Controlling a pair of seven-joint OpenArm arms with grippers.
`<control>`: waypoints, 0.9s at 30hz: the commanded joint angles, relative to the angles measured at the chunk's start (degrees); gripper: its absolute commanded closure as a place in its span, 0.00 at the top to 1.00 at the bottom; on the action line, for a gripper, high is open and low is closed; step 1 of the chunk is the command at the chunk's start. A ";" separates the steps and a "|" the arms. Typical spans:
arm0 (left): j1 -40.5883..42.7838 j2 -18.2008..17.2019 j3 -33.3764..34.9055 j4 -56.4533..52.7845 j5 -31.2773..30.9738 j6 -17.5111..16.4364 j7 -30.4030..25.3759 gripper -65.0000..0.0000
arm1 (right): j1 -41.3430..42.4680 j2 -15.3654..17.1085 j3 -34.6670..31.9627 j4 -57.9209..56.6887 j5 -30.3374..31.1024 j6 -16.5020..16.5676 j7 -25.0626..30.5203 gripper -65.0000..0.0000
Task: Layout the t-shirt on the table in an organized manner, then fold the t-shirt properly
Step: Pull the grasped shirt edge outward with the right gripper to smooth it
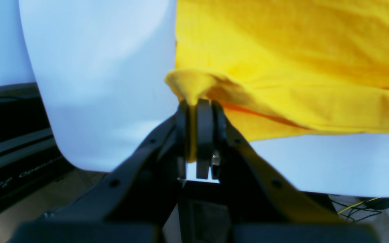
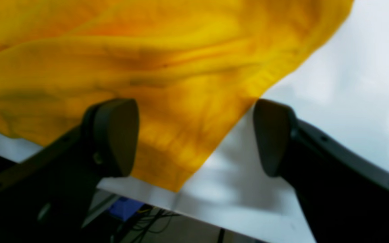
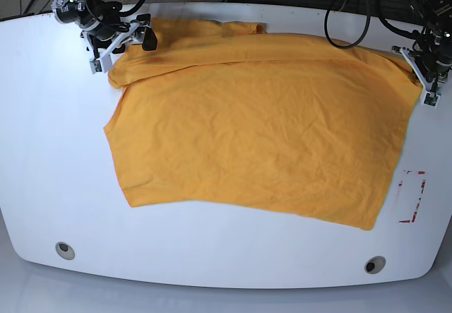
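T-shirt: 1; grommet holes: 2

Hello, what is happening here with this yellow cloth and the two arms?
A two-armed robot is laying out an orange-yellow t-shirt on a white table. The left gripper is shut on a pinch of the shirt's edge, at the table's far side. The right gripper is open at the other far corner, with cloth between its jaws but not clamped. The shirt lies mostly spread out, with wrinkles and a folded-over strip along the far edge. No folding of the body shows yet.
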 commanded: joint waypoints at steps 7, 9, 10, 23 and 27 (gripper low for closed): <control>-0.24 -0.83 -0.25 0.91 0.07 0.14 -0.51 0.00 | -4.06 -0.68 -6.45 0.34 -2.01 -0.62 -4.89 0.79; -0.24 -0.83 -0.25 0.91 0.07 0.14 -0.51 0.00 | -5.38 -0.68 -7.06 0.95 -0.43 -0.62 -4.89 0.79; -0.24 -0.83 -0.25 0.91 0.07 0.14 -0.51 0.00 | -5.82 -0.68 -7.15 1.13 0.10 -0.62 -4.89 0.79; -0.24 -0.92 -0.25 0.91 0.07 0.14 -0.59 0.00 | -7.58 1.25 -5.48 2.09 1.33 -0.62 -4.80 0.78; -0.24 -0.92 -0.25 0.82 0.07 0.14 -0.59 0.00 | -7.75 1.43 -5.13 2.27 1.33 -0.62 -4.80 0.65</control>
